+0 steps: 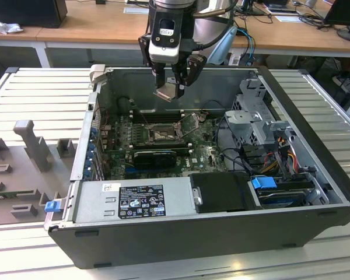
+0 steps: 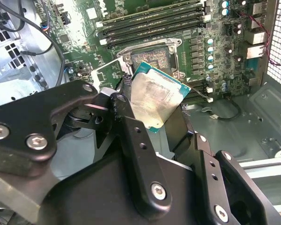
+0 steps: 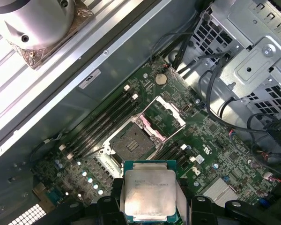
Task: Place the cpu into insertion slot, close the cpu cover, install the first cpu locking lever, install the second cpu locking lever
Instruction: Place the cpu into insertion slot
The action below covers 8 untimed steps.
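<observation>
- On the exterior view's left, a grey moulded fixture with upright pegs and pockets (image 1: 29, 146) lies on the ribbed metal table (image 1: 41, 87), just beside the case. I can make out nothing of the task on it.
- The black and grey computer tower case (image 1: 81, 169) lies on its side with the panel off. The green motherboard (image 1: 119, 131) faces up, which I take to be so the arm can come at it from above.
- Near the board's middle is the insertion slot, a square black socket with a shiny metal rim (image 3: 131, 143). It is empty and its contact field is bare.
- The black two-finger gripper (image 1: 172, 87) hangs over the far middle of the case, clamped on the cpu by two opposite edges. It is well above the board and touches nothing. I judge the edge hold keeps the chip's underside free for the socket.
- The cpu is a small flat square chip with a pale silvery metal top and a thin green border (image 3: 148, 190). Its lid looks dull and smeared. In the second wrist view it (image 2: 157, 101) hangs tilted, over the board just beside the socket.
- Just right of the socket, the cpu cover, a thin silvery metal frame plate with a large cut-out (image 3: 165, 112), is swung back. That leaves the opening free.
- Far right, a grey perforated drive cage (image 1: 254, 116) and a multicoloured cable bundle (image 1: 286, 149) sit well apart from the work.
</observation>
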### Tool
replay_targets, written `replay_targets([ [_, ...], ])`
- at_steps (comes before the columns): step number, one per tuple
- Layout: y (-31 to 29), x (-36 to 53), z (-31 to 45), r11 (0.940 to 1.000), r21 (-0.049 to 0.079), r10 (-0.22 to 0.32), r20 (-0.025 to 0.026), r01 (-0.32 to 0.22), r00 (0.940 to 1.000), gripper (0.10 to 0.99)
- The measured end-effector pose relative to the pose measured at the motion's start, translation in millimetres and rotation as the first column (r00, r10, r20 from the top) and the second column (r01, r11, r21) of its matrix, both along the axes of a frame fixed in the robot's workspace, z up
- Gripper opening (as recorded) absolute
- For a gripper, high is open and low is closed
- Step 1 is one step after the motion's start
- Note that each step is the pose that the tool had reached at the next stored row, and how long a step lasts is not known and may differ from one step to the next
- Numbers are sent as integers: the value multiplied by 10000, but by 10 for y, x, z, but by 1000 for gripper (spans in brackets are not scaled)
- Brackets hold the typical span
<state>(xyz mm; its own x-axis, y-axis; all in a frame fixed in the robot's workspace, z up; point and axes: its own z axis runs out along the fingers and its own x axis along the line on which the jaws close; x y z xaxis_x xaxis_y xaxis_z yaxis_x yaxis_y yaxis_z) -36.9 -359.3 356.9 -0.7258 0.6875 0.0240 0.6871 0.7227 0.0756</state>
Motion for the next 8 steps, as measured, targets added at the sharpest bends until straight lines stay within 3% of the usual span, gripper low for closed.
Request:
replay_targets([
  [8,0,0,-2,9999,0,-123,0,123,9999,529],
])
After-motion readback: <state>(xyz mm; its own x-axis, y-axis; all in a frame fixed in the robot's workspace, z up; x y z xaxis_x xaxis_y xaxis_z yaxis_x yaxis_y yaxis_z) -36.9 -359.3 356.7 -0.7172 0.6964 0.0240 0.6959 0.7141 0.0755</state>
